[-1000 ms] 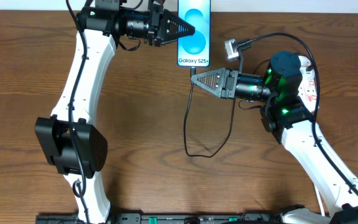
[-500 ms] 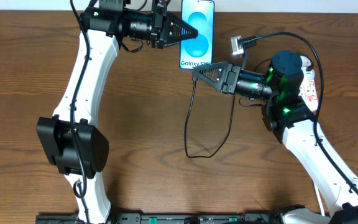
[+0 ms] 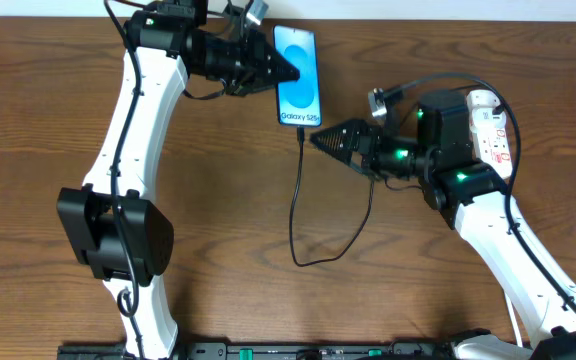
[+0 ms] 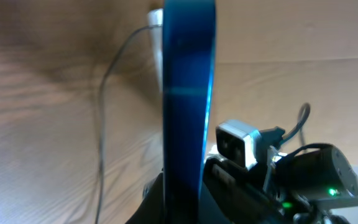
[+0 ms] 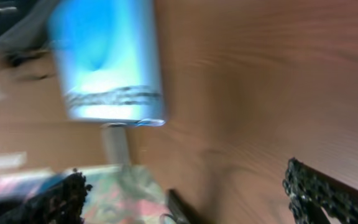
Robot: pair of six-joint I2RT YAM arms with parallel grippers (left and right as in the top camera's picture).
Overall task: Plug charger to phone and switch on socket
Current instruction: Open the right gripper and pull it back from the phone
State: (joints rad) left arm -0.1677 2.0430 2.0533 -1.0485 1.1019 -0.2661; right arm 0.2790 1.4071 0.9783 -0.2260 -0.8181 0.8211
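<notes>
Since a second ago the phone has moved left and tilted in the air above the table, and the right gripper, then pinched on the charger just below the phone, has let go. Its wrist view shows its fingers spread wide, with the phone's lower edge between and beyond them. The left gripper is pressed together on the phone's left edge and holds it; its own camera sees the phone edge-on as a blue slab. The charger's tip meets the phone's bottom edge and looks seated there, though the wrist view is too blurred to be sure. From that edge the black cable runs down away from the phone, loops right, and climbs back under the right arm. The socket lies well to the right of the phone, partly hidden behind the right arm.
</notes>
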